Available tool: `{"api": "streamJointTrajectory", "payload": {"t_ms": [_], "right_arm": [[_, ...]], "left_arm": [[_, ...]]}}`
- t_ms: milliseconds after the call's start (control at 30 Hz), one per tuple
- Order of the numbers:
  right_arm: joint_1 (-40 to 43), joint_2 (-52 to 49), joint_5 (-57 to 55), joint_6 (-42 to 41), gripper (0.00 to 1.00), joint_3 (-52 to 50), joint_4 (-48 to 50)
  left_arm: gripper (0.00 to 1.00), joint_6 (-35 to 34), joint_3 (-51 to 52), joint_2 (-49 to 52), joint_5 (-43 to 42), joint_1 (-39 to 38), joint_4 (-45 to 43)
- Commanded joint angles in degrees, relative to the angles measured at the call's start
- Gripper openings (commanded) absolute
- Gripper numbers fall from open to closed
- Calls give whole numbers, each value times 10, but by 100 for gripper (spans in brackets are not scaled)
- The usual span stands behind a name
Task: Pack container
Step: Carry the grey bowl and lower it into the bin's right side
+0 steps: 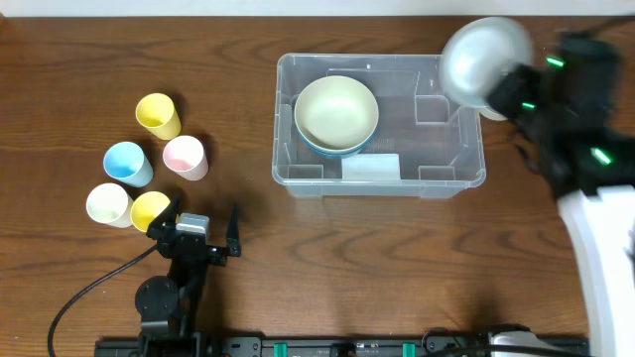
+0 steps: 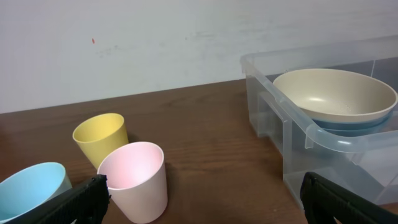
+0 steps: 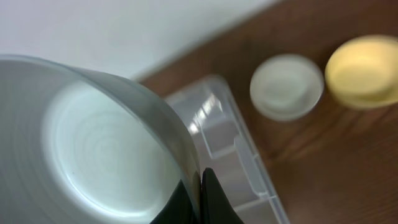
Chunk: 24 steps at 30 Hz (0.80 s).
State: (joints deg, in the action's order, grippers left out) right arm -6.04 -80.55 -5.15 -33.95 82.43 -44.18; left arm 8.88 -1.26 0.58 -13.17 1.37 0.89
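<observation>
Grey bowl (image 3: 93,155) — pinched by right pincer (image 3: 200,185) | over container (image 1: 446,139) corner | left pincer (image 1: 196,233) — spread wide

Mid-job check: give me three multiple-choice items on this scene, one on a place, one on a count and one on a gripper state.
1. Where is the cream bowl?
A. On the table among the cups
B. Inside the clear rectangular plastic container, stacked on a blue bowl
C. In the left gripper

2. How many plastic cups stand to the left of the container in the overhead view?
A. Three
B. Five
C. Seven

3. What is the state of the right gripper?
A. Open and empty
B. Shut on the rim of a pale grey bowl
C. Resting on the table

Answers:
1. B, the cream bowl lies within the container's walls, with the blue rim showing under it.
2. B, there are two yellow cups, one blue, one pink and one cream.
3. B, the right wrist view shows its fingers pinching the bowl's rim.
</observation>
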Motion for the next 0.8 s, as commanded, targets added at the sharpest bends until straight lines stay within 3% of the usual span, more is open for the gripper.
{"api": "streamJointTrajectory", "payload": {"t_ms": [0, 267, 767], "right_arm": [[-15, -71, -16, 19, 1, -12, -2], [-15, -162, 89, 19, 1, -12, 22], [-15, -267, 82, 12, 1, -12, 85]], "left_arm": [[98, 3, 10, -3, -8, 2, 19], [98, 3, 10, -3, -8, 2, 19], [98, 3, 10, -3, -8, 2, 19]]}}
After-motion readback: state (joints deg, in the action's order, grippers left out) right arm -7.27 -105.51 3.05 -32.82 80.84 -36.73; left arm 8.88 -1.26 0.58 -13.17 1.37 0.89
